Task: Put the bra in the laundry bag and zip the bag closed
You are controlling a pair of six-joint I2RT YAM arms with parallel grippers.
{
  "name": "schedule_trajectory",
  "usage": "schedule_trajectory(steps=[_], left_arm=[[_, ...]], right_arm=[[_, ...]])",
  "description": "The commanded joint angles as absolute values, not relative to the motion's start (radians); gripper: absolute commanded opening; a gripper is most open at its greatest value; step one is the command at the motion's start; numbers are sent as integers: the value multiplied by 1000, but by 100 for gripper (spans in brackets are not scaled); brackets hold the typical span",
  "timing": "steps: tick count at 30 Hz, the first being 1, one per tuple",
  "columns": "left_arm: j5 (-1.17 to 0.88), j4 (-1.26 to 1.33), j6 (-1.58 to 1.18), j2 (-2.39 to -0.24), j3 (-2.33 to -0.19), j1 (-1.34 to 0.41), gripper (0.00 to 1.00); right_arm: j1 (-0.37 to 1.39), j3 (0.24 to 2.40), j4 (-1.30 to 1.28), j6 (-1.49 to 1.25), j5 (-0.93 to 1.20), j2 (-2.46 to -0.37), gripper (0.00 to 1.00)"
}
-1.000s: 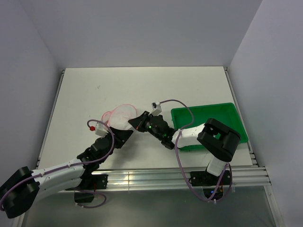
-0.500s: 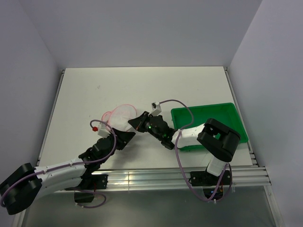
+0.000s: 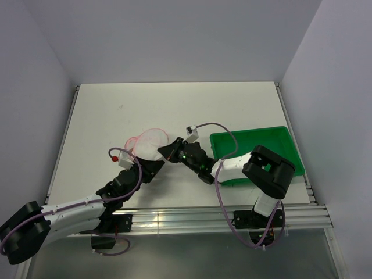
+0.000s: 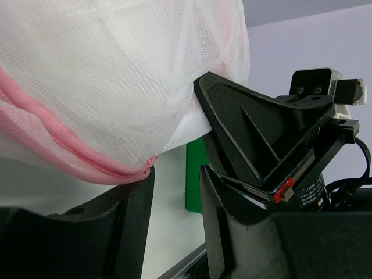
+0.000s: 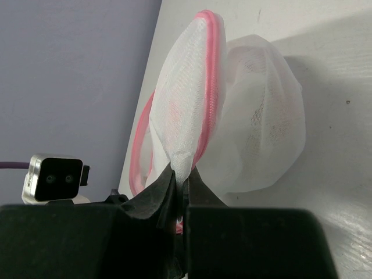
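The laundry bag (image 3: 149,141), white mesh with pink zip trim, lies left of the table's middle, one half lifted on edge. My right gripper (image 3: 168,151) is shut on a pinch of its mesh (image 5: 181,164); in the right wrist view the laundry bag (image 5: 200,99) rises from the jaws with its pink rim upright. My left gripper (image 3: 152,168) is at the bag's near side, open, and nothing is between its fingers (image 4: 136,203). The pink trim (image 4: 87,157) rests just above its left finger. The bra is hidden.
A green plastic tray (image 3: 285,132) stands at the right of the table, behind the right arm, and a strip of the tray (image 4: 193,186) shows between the left fingers. The right gripper's black body (image 4: 261,133) is close to the left gripper's right side.
The left arm has shifted slightly at the bag's near edge and its jaws have narrowed a little. The right gripper and the pinched mesh have stayed put.
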State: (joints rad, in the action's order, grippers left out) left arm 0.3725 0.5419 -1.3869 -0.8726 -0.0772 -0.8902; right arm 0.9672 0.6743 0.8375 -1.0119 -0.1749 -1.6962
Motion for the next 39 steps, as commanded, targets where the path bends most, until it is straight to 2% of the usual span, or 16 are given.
schedule_trajectory(steps=[1,17,27,35,39], left_arm=[[422,561,-1365,-871,-113,-894,43],[419,594,-1348,-919,-110,-894,45],[414,601,-1335,-882,-107,-894,40],[331,609,-1393,-902,-81,-896,50],[311,609,-1401,-890,-84,-896,49]], right_arm=[[977,655,853,-985,-199,-1655,0],[977,655,851,-982,-196,-1649,0],[977,653,851,-988,-196,-1658,0],[976,660,838,-977,-210,-1657,0],[974,666,838,-977,-209,-1663,0]])
